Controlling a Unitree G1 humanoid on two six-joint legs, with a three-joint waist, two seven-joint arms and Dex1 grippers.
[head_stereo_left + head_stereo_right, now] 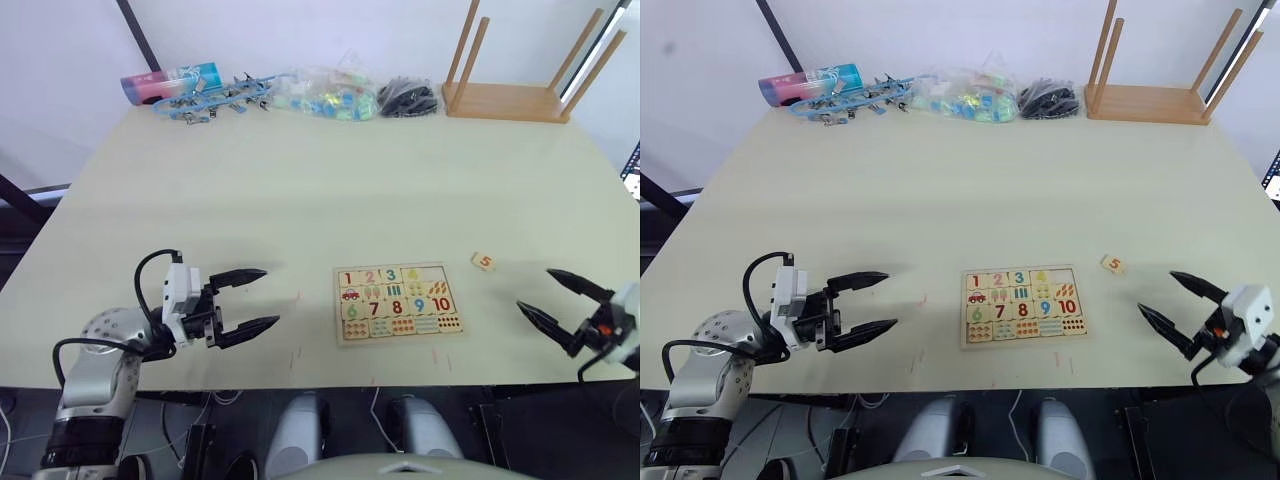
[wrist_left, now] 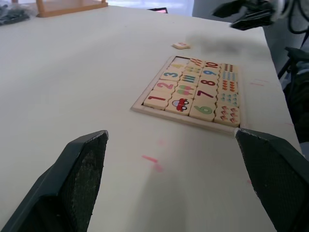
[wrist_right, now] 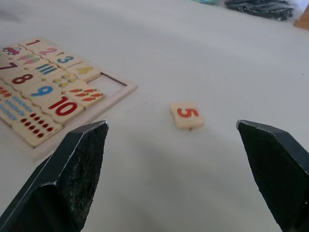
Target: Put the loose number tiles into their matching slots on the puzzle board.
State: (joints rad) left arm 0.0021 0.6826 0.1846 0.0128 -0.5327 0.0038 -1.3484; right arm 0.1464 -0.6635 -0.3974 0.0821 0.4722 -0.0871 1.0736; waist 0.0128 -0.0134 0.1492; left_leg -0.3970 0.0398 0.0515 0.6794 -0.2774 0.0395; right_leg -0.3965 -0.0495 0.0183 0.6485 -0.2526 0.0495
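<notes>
The table is a pale, wide surface; along its far edge lie a wooden stand with tall dowels, a clear bag of coloured pieces, a black bundle, blue clips and a pink-and-teal tube.

The puzzle board lies flat near the front edge, between the two arms; tiles 1, 2, 3 and 4 sit in its top row, and the slot at the right end of that row is empty; digits 6 to 10 fill a lower row.

The left gripper hovers left of the board, fingers spread apart, holding nothing; the right gripper hovers right of the board, fingers likewise spread and empty.

The loose 5 tile lies face up on the table, just beyond the board's top right corner, apart from the frame.
</notes>
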